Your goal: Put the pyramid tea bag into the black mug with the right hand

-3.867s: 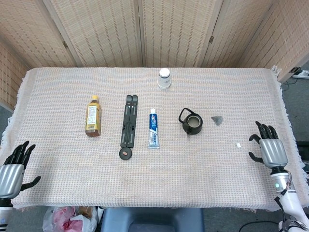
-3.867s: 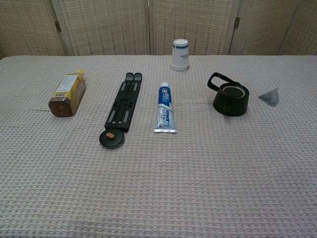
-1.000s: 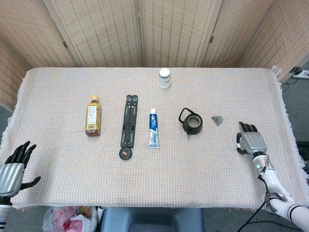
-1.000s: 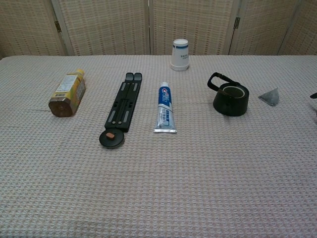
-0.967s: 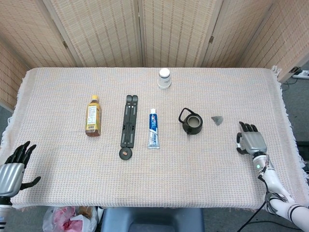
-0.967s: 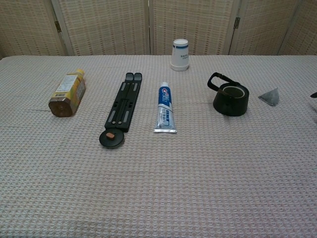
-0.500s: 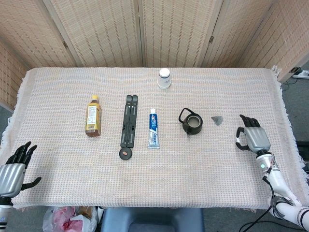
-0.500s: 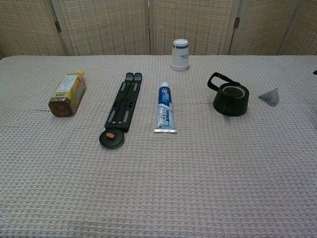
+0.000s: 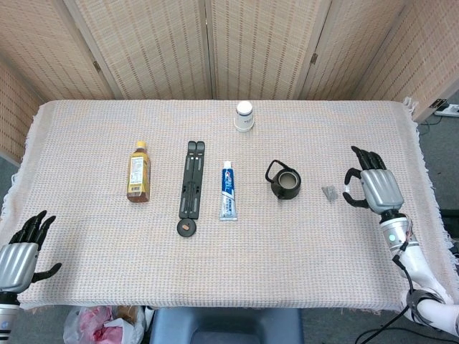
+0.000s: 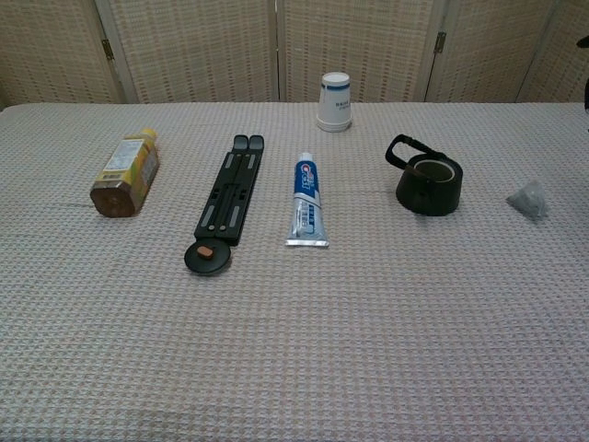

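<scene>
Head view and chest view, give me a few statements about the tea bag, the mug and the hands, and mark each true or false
1. The tea bag lies on the cloth, outside the black mug. True.
2. The right hand holds the tea bag. False: its fingers are apart and the tea bag lies apart from it on the cloth.
3. The toothpaste lies between the black stand and the mug. True.
4. The paper cup stands inside the mug. False: it stands alone, farther back on the table.
5. The left hand rests on the bottle. False: it is at the table's near left corner.
</scene>
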`<state>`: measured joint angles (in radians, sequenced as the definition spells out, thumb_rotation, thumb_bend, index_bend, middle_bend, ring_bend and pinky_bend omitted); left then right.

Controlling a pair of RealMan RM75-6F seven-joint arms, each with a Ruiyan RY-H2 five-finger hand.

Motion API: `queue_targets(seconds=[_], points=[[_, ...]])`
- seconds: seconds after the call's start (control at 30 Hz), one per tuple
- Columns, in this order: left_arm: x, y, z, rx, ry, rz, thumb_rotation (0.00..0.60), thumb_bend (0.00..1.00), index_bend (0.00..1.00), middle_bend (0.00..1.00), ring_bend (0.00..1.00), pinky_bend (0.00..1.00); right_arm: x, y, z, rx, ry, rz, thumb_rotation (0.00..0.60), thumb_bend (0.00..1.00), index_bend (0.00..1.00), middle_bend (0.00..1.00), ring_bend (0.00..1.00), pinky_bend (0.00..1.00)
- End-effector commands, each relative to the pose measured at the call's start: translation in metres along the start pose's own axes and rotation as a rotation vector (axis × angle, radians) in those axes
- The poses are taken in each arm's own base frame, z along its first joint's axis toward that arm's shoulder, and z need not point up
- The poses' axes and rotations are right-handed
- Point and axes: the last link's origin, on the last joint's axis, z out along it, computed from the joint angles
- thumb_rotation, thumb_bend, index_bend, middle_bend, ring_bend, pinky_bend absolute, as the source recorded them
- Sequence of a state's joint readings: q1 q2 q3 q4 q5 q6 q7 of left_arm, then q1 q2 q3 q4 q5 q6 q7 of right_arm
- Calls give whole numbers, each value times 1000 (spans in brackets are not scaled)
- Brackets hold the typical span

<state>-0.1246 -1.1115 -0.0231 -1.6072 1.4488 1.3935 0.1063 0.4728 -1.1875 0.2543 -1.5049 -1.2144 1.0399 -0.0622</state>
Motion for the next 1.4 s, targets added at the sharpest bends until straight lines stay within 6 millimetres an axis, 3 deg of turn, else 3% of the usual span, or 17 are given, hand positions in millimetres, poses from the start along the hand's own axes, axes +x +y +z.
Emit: queue_targets(seconds=[0.03, 0.27, 0.6, 1.4], points=[[0, 0, 1, 2, 0, -3, 600, 223, 0, 0, 0, 250, 17, -10, 6, 9, 26, 10, 600, 226, 553, 19, 0, 0], [3, -3, 7, 10, 2, -16, 600, 222, 0, 0, 0, 250, 36, -29, 14, 43, 49, 43, 600, 227, 553, 21, 0, 0], [7, -11, 19, 35, -14, -47, 600, 223, 0, 0, 0, 250, 52, -62, 49, 87, 61, 62, 600, 231, 553, 21, 0, 0], [16, -23, 25, 74, -14, -100, 600, 223, 0, 0, 0, 250, 28, -86, 100, 88, -4, 56, 600, 231, 553, 24, 0, 0]])
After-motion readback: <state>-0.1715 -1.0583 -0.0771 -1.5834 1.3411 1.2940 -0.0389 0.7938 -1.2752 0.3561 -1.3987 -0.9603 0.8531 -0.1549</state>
